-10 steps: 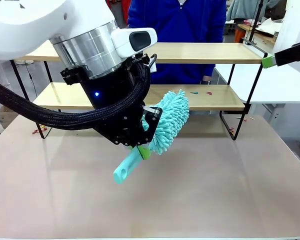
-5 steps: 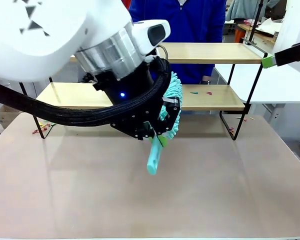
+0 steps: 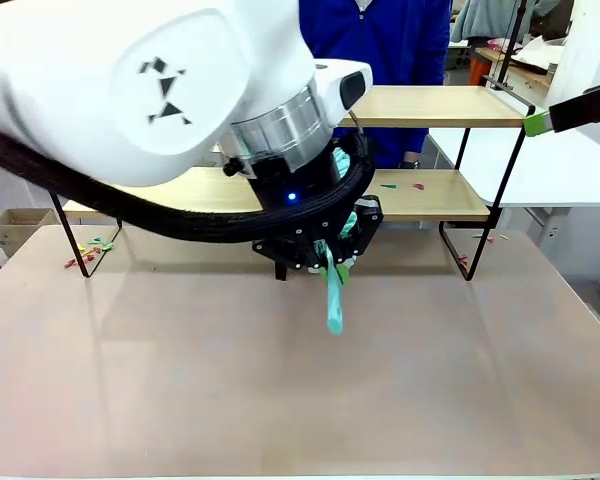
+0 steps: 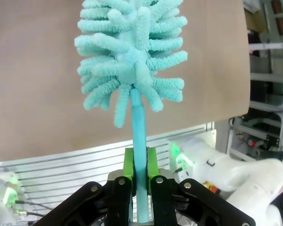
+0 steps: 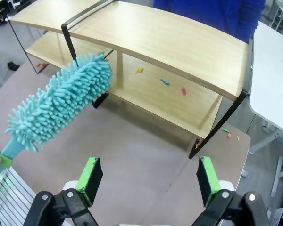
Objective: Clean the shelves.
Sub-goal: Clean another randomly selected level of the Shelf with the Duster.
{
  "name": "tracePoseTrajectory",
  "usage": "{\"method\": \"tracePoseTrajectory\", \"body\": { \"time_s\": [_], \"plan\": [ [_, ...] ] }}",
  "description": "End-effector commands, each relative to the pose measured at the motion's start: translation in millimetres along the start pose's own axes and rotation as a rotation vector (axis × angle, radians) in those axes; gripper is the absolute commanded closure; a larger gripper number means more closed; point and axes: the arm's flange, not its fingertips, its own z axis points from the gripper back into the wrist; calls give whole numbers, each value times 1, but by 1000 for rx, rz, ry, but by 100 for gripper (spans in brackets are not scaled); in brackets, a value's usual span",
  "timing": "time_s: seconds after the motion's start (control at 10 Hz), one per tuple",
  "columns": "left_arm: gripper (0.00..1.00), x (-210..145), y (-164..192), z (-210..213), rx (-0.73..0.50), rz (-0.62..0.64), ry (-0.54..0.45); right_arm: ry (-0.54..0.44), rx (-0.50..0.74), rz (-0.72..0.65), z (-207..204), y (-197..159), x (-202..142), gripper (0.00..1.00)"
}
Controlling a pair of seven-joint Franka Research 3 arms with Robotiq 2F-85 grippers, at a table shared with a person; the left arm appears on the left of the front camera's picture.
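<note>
Down at the bottom middle of the left wrist picture, the left gripper (image 4: 140, 165) squeezes its green pads (image 4: 128, 162) tight on the thin stick of the blue-green duster (image 4: 132, 52). The fluffy head pokes up in front of the brown table (image 4: 37, 94). Low in the right wrist picture, the right gripper (image 5: 149, 175) has its jaws wide apart and holds nothing.

Farther back, across the middle of the front picture, the shelves (image 3: 430, 105) stand on the far part of the table. The fluffy head is close to their front edge, but I cannot tell if it touches.

The lower board holds a few little coloured scraps (image 5: 165, 82), right of the middle post. The top board looks bare. More scraps (image 3: 85, 258) lie by the rack's foot at the left. So I think the cleaning is well under way, and the scraps on the lower board are left to wipe off.

Behind the shelves, at the top, stands a person in a blue top (image 3: 380, 40).
</note>
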Motion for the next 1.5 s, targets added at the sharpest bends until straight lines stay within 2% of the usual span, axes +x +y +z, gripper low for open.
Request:
{"method": "tracePoseTrajectory", "body": {
  "time_s": [0.0,0.2,0.5,0.8,1.1,1.2,1.4],
  "plan": [
    [88,22,-25,-10,27,59,-29,0,1,0,0,0,0,0],
    [88,50,-35,-24,55,82,6,0,1,0,0,0,0,0],
    [88,102,-43,-38,80,140,-8,0,1,0,0,0,0,0],
    [88,131,-50,-54,97,183,36,0,1,0,0,0,0,0],
    [88,145,-58,-66,80,141,64,0,1,0,0,0,0,0],
    [88,149,-60,-70,67,97,69,0,1,0,0,0,0,0],
    [88,157,-66,-81,35,-22,152,0,1,0,0,0,0,0]
  ]
}}
